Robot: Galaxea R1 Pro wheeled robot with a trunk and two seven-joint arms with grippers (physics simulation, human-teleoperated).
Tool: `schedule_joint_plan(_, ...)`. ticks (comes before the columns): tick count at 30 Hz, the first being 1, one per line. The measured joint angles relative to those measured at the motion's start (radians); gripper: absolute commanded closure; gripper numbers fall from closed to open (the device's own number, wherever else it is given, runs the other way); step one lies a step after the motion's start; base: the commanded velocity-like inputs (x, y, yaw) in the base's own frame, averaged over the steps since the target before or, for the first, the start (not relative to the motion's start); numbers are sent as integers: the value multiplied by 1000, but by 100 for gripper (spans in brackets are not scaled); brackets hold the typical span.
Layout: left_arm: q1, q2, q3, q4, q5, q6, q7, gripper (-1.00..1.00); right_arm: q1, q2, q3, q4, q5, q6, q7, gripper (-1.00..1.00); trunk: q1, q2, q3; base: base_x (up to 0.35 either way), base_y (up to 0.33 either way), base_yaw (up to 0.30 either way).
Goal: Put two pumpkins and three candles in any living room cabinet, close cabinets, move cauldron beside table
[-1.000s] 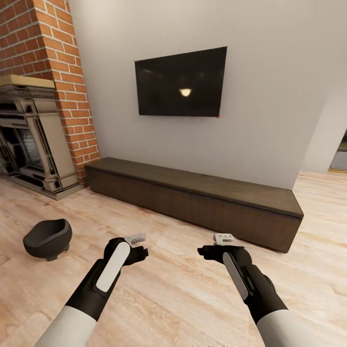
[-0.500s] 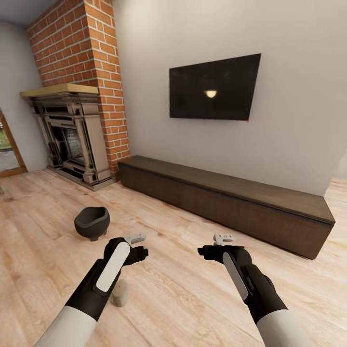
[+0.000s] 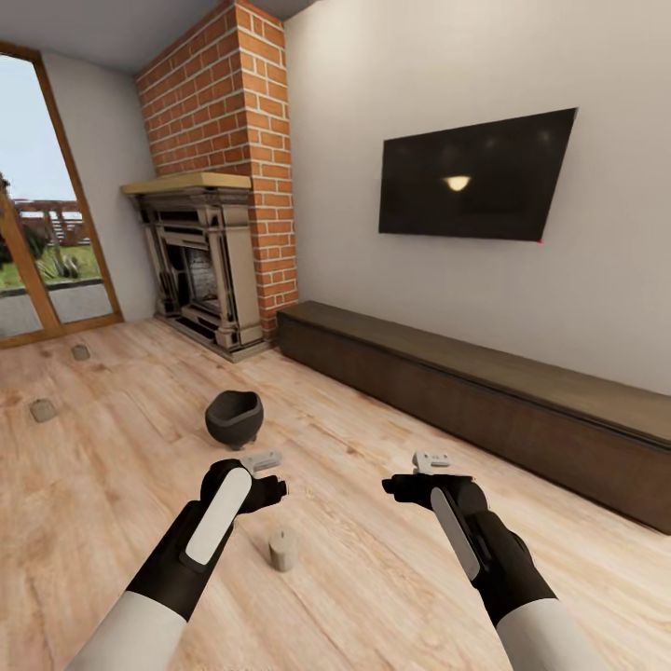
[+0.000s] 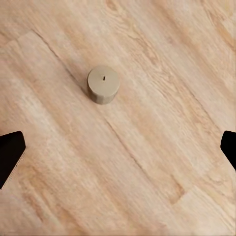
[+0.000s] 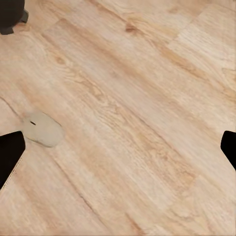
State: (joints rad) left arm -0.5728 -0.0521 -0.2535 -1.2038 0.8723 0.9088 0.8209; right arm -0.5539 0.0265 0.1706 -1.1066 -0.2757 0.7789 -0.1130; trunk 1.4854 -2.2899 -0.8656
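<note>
A candle (image 3: 283,548) stands upright on the plank floor (image 3: 373,578) just ahead of the robot, wick up, so its long axis runs straight up and down. It sits below and slightly inboard of the left gripper (image 3: 266,475), well apart from the right gripper (image 3: 410,475), so I would judge the left arm the nearer one for a pick. Looking along the left fingers, the candle (image 4: 103,84) lies off the midline between the dark fingertips (image 4: 10,155), which stand spread wide and empty. The right gripper's fingertips (image 5: 10,157) are likewise parted with nothing between them, the same candle (image 5: 44,130) off to one side. Farther on sits the black cauldron (image 3: 234,418), mouth up. Two more candles (image 3: 42,410) lie well off near the glass door (image 3: 47,233). Beyond, the cabinet (image 3: 485,410) runs along the wall, both fronts apparently closed.
</note>
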Motion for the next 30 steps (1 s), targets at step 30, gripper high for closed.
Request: schedule_joint_plan(30,0,-11,3,-5,-1,0,0,-100,0,0,0,-1,0,0,0,-100,-61,112,50,-41,36,275)
